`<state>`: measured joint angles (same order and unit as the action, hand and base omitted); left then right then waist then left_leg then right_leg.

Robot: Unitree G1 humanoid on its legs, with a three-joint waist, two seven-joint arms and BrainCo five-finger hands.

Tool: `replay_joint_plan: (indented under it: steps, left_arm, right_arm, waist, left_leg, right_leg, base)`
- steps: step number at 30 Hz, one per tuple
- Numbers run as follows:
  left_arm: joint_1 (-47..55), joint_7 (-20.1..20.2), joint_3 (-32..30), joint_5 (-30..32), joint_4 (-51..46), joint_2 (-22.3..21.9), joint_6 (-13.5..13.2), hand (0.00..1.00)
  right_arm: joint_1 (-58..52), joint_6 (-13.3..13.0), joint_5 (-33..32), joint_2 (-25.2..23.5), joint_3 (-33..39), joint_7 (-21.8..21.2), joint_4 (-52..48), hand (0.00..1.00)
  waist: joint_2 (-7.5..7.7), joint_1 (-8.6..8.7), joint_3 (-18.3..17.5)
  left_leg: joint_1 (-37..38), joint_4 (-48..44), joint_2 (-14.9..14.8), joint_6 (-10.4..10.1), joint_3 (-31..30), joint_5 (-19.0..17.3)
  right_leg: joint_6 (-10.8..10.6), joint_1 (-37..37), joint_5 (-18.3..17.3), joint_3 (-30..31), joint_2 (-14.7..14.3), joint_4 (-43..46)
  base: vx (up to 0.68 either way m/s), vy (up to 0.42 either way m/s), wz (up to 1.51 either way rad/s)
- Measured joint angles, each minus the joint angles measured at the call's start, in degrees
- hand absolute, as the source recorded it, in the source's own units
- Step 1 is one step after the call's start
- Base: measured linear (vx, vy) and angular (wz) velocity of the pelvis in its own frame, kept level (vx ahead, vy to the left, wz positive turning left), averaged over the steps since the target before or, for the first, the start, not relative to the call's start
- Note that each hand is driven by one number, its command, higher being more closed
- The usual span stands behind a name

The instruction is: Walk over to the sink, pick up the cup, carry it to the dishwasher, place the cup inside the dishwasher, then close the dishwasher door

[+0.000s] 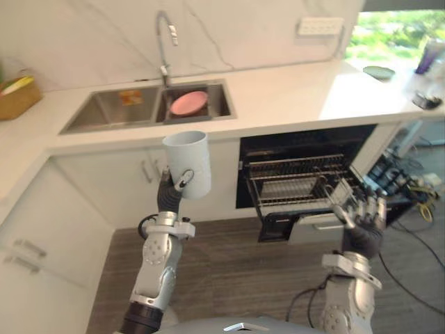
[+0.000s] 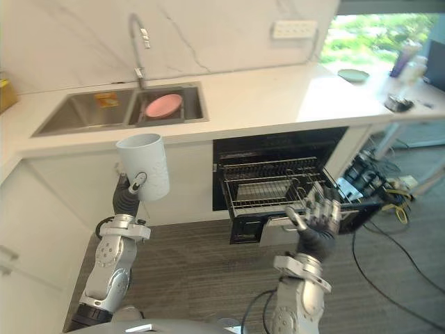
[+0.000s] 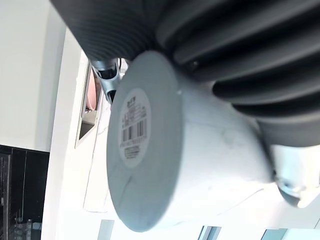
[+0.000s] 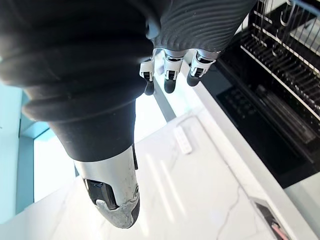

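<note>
While the left hand (image 1: 169, 193) grips the white cup (image 1: 188, 158) upright near the sink (image 1: 111, 110), the right hand (image 1: 361, 214) is open by the dishwasher (image 1: 295, 175).

Marble wall (image 1: 90, 35), white countertop (image 1: 292, 90); grey wood floor (image 1: 229, 271), sunlit window (image 1: 389, 35)

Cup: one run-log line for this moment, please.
stage: carry | cup: upright in left hand | right hand: open, empty | dishwasher: open, rack pulled out, cup not yet inside
</note>
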<state>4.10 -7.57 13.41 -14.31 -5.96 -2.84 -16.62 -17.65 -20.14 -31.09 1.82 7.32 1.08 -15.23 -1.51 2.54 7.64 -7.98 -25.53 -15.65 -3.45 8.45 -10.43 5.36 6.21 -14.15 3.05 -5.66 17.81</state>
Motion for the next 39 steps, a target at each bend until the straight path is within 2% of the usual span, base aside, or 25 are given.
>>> replay_joint_plan:
  steps: [1,2,3,4,5,6,7,8,9,11,13,14,16,17,18,19,20,22,23,26,29,32,34,37,39]
  left_arm:
    - [0.4,-0.81,0.2,0.01,-0.81,-0.04,-0.07,1.0]
    - [0.97,-1.74,0.1,0.22,-1.58,-0.03,-0.07,1.0]
    - [1.17,-2.03,0.11,0.26,-1.64,-0.04,-0.08,1.0]
    - [1.61,-2.07,0.15,0.51,-1.78,-0.03,-0.55,1.0]
    - [1.9,-2.12,0.25,0.69,-1.8,-0.04,-1.07,1.0]
    - [2.23,-2.28,0.41,1.08,-1.89,0.0,-2.08,1.0]
    - [2.36,-2.91,0.47,1.23,-1.9,1.34,-2.28,1.0]
    - [2.31,-3.35,0.43,1.28,-1.89,1.9,-2.31,1.0]
    - [2.29,-3.83,0.29,1.45,-1.91,2.51,-2.44,1.0]
    - [2.27,-4.81,0.31,2.07,-1.9,3.32,-2.47,1.0]
    - [2.24,-6.24,-0.06,2.17,-1.94,4.21,-2.46,1.0]
    - [2.22,-6.68,-0.19,2.18,-2.02,4.29,-2.46,1.0]
    - [1.79,-8.62,-2.74,2.19,-2.94,4.34,-2.58,1.0]
    - [1.12,-10.2,-5.05,2.19,-2.99,4.91,-2.73,1.0]
    - [0.94,-10.83,-5.71,2.21,-2.88,5.2,-2.82,1.0]
    - [1.03,-11.52,-6.31,2.21,-2.57,5.18,-2.83,1.0]
    - [1.0,-12.44,-6.87,2.22,-2.59,5.03,-3.2,1.0]
    - [0.86,-13.29,-7.35,2.36,-2.58,4.97,-3.39,1.0]
    - [0.71,-14.14,-7.76,3.06,-2.54,4.39,-3.39,1.0]
    - [-0.71,-15.04,-7.62,4.3,-2.53,3.65,-3.42,1.0]
    - [-0.52,-14.66,-6.48,4.52,-2.53,2.77,-4.76,1.0]
    - [-0.46,-14.32,-6.45,4.53,-2.6,2.77,-4.85,1.0]
    - [0.26,-14.65,-6.35,4.53,-2.58,2.96,-4.85,1.0]
    - [1.66,-15.75,-5.5,5.77,-2.32,2.85,-4.81,1.0]
    - [1.67,-16.27,-5.42,6.63,-2.3,2.89,-4.81,1.0]
  right_arm:
    - [0.34,0.14,0.01,0.14,-0.63,-0.46,-0.51,0.0]
    - [0.57,0.49,0.02,0.7,-1.85,-1.24,-1.17,0.0]
    - [0.27,0.64,0.01,0.92,-2.03,-1.45,-1.45,0.0]
    - [-0.5,0.65,-0.04,1.09,-1.85,-1.93,-1.94,0.0]
    - [-0.79,0.65,-0.06,1.37,-1.47,-2.08,-1.93,0.0]
    - [-1.04,0.6,-0.12,2.06,-0.85,-2.22,-1.63,0.0]
    - [-1.04,0.93,-0.58,0.56,-0.78,-2.36,-0.11,0.0]
    - [-0.74,1.12,-0.81,-0.2,-0.48,-2.41,0.86,0.0]
    - [-0.14,1.57,-1.26,-1.27,-0.33,-2.46,1.96,0.0]
    - [2.46,2.02,-1.27,-1.56,-0.34,-2.8,4.28,0.0]
    - [6.18,2.85,-1.22,-1.61,-0.4,-3.58,7.08,0.0]
    - [6.82,3.11,-1.23,-1.6,-0.41,-3.62,7.77,0.0]
    - [9.42,4.2,-1.25,-1.51,-1.21,-4.34,10.32,0.0]
    - [10.66,4.22,-1.23,-1.65,-2.38,-5.0,11.82,0.0]
    - [10.86,4.25,-1.22,-1.65,-2.7,-5.29,12.17,0.0]
    - [10.87,4.25,-1.17,-1.44,-2.51,-5.75,12.56,0.0]
    - [11.73,4.26,-1.12,-0.77,-2.49,-5.87,12.88,0.0]
    - [13.08,4.31,-1.03,-0.25,-2.58,-5.88,13.61,0.0]
    - [13.86,4.97,-1.03,0.04,-2.54,-5.78,14.08,0.0]
    - [12.21,6.05,-1.05,-0.3,-2.63,-5.63,12.98,0.0]
    - [7.09,6.82,-1.11,-1.62,-2.64,-5.98,7.67,0.0]
    - [6.63,6.98,-1.09,-1.6,-2.78,-7.09,7.07,0.0]
    - [6.7,7.27,-1.05,-1.56,-3.25,-7.76,7.27,0.0]
    - [7.17,7.35,-1.15,-0.93,-4.4,-8.04,7.87,0.0]
    - [7.98,7.46,-1.27,-0.83,-4.43,-8.03,8.79,0.0]
  waist:
    - [0.0,-0.21,-0.03]
    - [0.1,-0.19,-0.01]
    - [0.13,-0.08,-0.12]
    - [-0.09,0.62,-0.88]
    - [-0.38,0.94,-1.6]
    - [-1.1,0.94,-3.02]
    - [1.1,1.49,-5.02]
    - [2.89,1.8,-5.42]
    - [4.94,1.61,-6.03]
    - [5.69,1.16,-6.17]
    - [4.96,0.95,-5.66]
    - [4.07,1.07,-5.15]
    - [3.88,0.9,-5.13]
    - [4.56,0.94,-5.1]
    - [5.25,0.92,-5.01]
    - [5.17,0.8,-5.15]
    - [3.59,0.22,-4.88]
    - [2.65,0.09,-4.26]
    - [1.53,0.08,-3.51]
    - [1.92,1.14,-1.75]
    - [2.33,1.17,-1.47]
    - [2.53,0.85,-1.49]
    - [3.62,0.42,-1.76]
    - [2.29,0.16,-1.62]
    - [1.82,0.17,-1.69]
  left_leg:
    - [-0.02,3.22,0.4,-0.38,-1.65,0.99]
    - [-0.17,7.02,1.05,-1.01,-2.5,3.78]
    - [-0.37,7.73,1.55,-0.93,-2.03,5.19]
    - [-0.64,9.1,3.11,-0.3,-1.51,8.98]
    - [-0.87,9.91,4.0,0.32,-1.3,11.32]
    - [-0.91,10.89,5.67,0.18,-1.12,14.04]
    - [1.57,11.81,8.2,-2.54,-0.98,11.14]
    - [2.36,12.57,9.84,-1.98,-0.22,10.79]
    - [3.27,13.78,11.92,-0.85,0.93,10.08]
    - [4.77,15.0,12.8,0.55,2.12,9.13]
    - [9.46,16.98,12.7,2.21,2.99,7.99]
    - [10.7,17.48,12.41,2.57,3.3,7.75]
    - [12.73,18.18,11.39,2.33,5.89,6.77]
    - [12.76,17.76,10.87,1.07,7.25,5.63]
    - [12.84,17.34,11.18,0.55,7.41,5.03]
    - [12.83,17.25,10.56,0.25,7.59,4.5]
    - [12.51,17.83,9.59,-0.4,8.62,4.05]
    - [11.85,17.89,9.57,-0.26,10.77,3.93]
    - [11.88,18.38,9.44,-0.14,10.82,3.86]
    - [13.03,18.61,9.54,0.53,12.61,2.86]
    - [13.15,18.78,9.36,0.47,10.74,2.49]
    - [13.17,19.62,9.37,0.36,8.67,3.09]
    - [13.23,21.8,10.13,-0.16,6.92,4.84]
    - [14.22,24.82,9.57,-1.05,5.35,6.94]
    - [12.89,22.01,8.4,-1.81,4.32,5.51]
  right_leg:
    - [-0.91,0.08,-0.67,1.4,0.44,0.62]
    - [-3.65,1.84,-2.24,3.45,2.03,1.08]
    - [-4.85,2.79,-2.93,3.92,2.82,1.09]
    - [-7.31,4.31,-4.34,4.16,4.35,1.04]
    - [-8.53,4.79,-5.04,4.22,4.92,1.14]
    - [-11.06,5.46,-6.67,4.5,5.85,1.77]
    - [-11.81,5.68,-8.23,4.1,9.41,3.49]
    - [-11.87,5.44,-8.23,3.64,11.06,4.4]
    - [-12.96,4.23,-7.18,1.83,13.51,6.1]
    - [-12.61,2.01,-3.17,-1.81,15.42,9.8]
    - [-10.82,-2.13,4.92,-7.54,17.66,20.44]
    - [-10.18,-2.82,5.0,-8.84,18.56,22.5]
    - [-9.49,-8.38,1.38,-14.67,21.32,23.31]
    - [-8.04,-12.03,4.95,-19.29,21.72,15.56]
    - [-7.99,-12.36,5.54,-20.59,21.46,12.72]
    - [-8.44,-11.18,5.91,-20.91,20.28,9.35]
    - [-9.83,-9.47,7.61,-19.69,17.73,1.0]
    - [-11.48,-8.35,10.62,-17.84,15.96,-6.54]
    - [-11.29,-8.47,13.7,-16.2,14.87,-9.66]
    - [-11.0,-8.19,16.25,-16.34,14.82,-10.97]
    - [-10.67,-8.2,16.48,-16.84,14.8,-8.47]
    - [-10.22,-7.74,16.03,-19.83,14.87,-7.94]
    - [-10.38,-5.76,14.28,-21.54,14.93,-11.04]
    - [-9.95,-5.46,13.23,-23.24,14.08,-11.87]
    - [-9.55,-5.31,11.74,-24.18,13.25,-10.88]
  base:
    - [0.63,0.238,-1.4]
    - [0.54,0.234,-1.06]
    - [0.64,0.325,-0.96]
    - [0.42,0.267,-0.43]
    - [0.55,0.385,-0.49]
    - [0.55,0.394,-0.35]
    - [0.55,0.377,-0.26]
    - [0.5,0.311,-0.06]
    - [0.42,0.274,-0.05]
    - [0.36,0.257,-0.25]
    - [0.26,0.222,-0.44]
    - [0.17,0.163,-0.53]
    - [0.08,0.111,-0.71]
    - [0.05,0.068,-0.69]
    - [0.05,0.029,-0.66]
    - [0.05,-0.008,-0.8]
    - [0.04,-0.006,-0.87]
    - [-0.02,0.01,-0.97]
    - [-0.06,0.045,-0.93]
    - [-0.1,0.05,-0.56]
    - [-0.09,0.049,0.08]
    - [-0.02,-0.031,0.32]
    - [0.03,-0.101,0.4]
    - [0.06,-0.093,0.3]
    - [0.12,-0.122,0.21]
